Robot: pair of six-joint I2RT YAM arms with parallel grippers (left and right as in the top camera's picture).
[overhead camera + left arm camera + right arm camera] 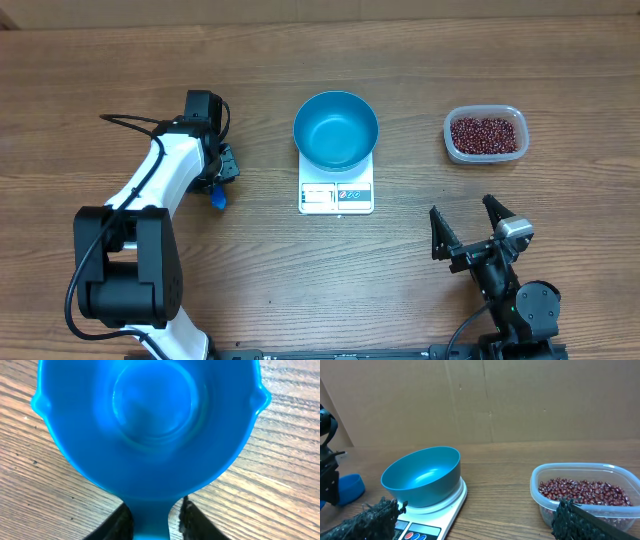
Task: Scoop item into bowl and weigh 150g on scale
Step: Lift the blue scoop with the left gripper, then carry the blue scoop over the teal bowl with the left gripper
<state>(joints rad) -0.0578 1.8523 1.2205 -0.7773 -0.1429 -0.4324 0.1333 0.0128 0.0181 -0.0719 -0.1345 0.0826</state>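
Left gripper [152, 521] straddles the scoop [150, 425] handle, clench uncertain; bowl [335, 130] on scale [336, 196] lies right; right gripper [462, 210] released.

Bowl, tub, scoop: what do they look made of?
Bowl: opaque teal, smooth, with a soft highlight inside. Could be plastic or coated metal; the look doesn't settle it.
Tub: clear, slightly cloudy plastic. The beans show through its wall.
Scoop: bright blue and glossy, probably plastic, with moulded pour lips on both sides.
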